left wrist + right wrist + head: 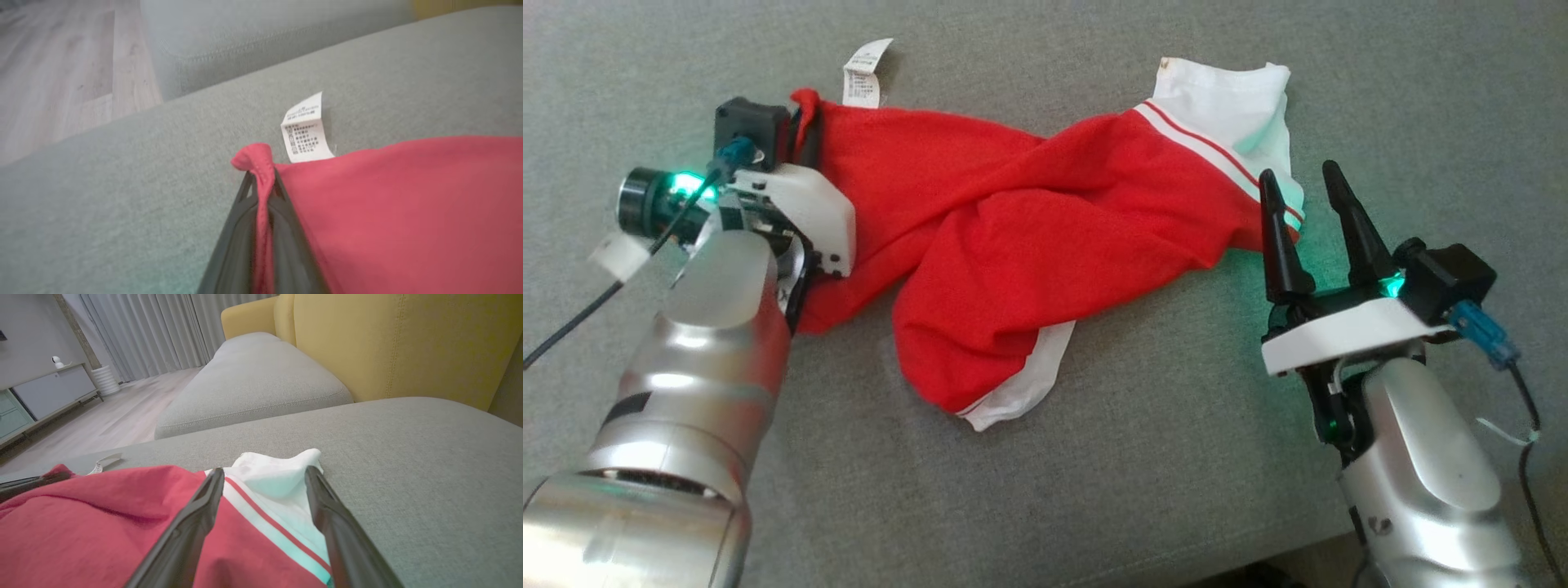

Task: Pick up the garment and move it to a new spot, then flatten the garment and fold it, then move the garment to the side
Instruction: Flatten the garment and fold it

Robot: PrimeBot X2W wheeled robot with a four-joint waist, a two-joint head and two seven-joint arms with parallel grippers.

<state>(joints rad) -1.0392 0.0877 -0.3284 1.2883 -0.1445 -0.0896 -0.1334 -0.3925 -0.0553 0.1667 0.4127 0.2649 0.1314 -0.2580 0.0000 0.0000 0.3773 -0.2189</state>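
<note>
The garment [1013,245] is red with white striped bands and lies crumpled on the grey cushion [1176,457]. A white care label [866,73] sticks out at its far left corner. My left gripper [805,135] is at that corner, shut on a pinch of red fabric [261,171], as the left wrist view shows close up. My right gripper [1303,184] hovers open at the garment's right end, its two dark fingers [196,522] straddling the white striped band [282,498] with nothing clamped.
The grey cushion stretches all around the garment. Its front edge [1258,563] runs at the lower right. A second grey cushion [253,388] and a yellow backrest [392,343] lie beyond, with wooden floor [61,73] off the left side.
</note>
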